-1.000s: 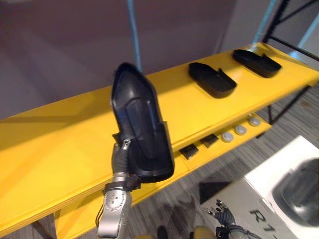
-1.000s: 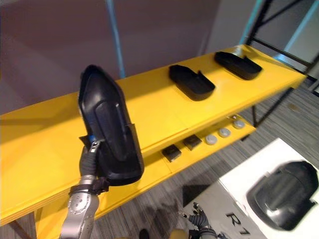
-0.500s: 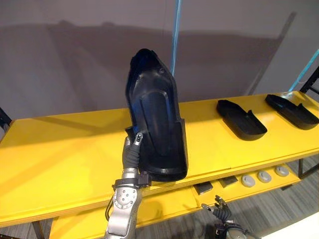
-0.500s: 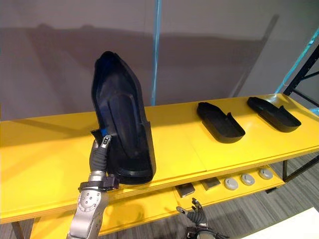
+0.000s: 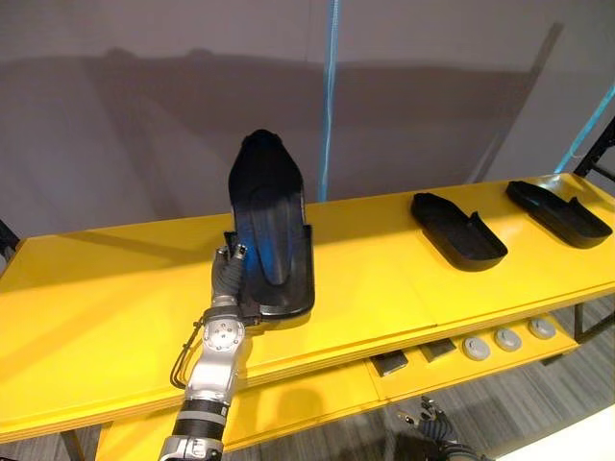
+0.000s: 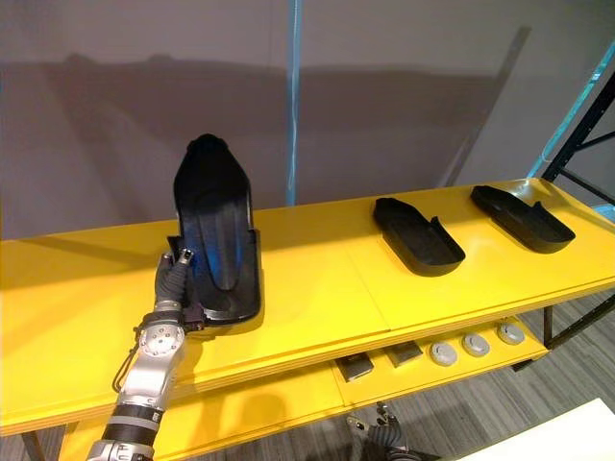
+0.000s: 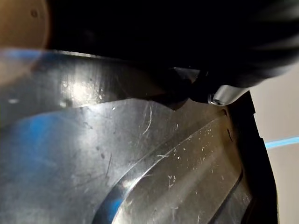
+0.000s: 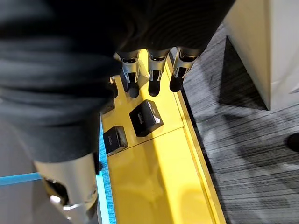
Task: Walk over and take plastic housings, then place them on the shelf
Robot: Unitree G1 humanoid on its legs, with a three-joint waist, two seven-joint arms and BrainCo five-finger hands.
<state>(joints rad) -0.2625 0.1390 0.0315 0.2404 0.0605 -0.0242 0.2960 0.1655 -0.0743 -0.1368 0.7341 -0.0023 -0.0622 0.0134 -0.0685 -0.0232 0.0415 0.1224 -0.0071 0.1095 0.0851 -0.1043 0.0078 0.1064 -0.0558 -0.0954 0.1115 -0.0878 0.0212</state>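
A long black plastic housing (image 5: 272, 226) stands tilted on the yellow shelf (image 5: 115, 307), its lower end resting on the shelf top and its narrow end raised toward the wall. My left hand (image 5: 227, 277) is shut on its lower left edge; the left wrist view shows the housing's scratched inner face (image 7: 140, 158) up close. Two more black housings (image 5: 458, 230) (image 5: 559, 212) lie flat on the shelf's right part. My right hand (image 8: 154, 74) hangs low over the lower shelf with straight fingers, holding nothing.
The lower yellow shelf (image 6: 288, 394) carries small black blocks (image 8: 145, 117) and three grey discs (image 6: 476, 344). A grey wall rises behind the shelf, with a blue upright post (image 5: 330, 96). Grey carpet lies below, a white box corner at the lower right.
The left hand has lowered the housing and carried it away from the camera onto the shelf top; before it was held up in the air. The view turned from a slant along the shelf to face it.
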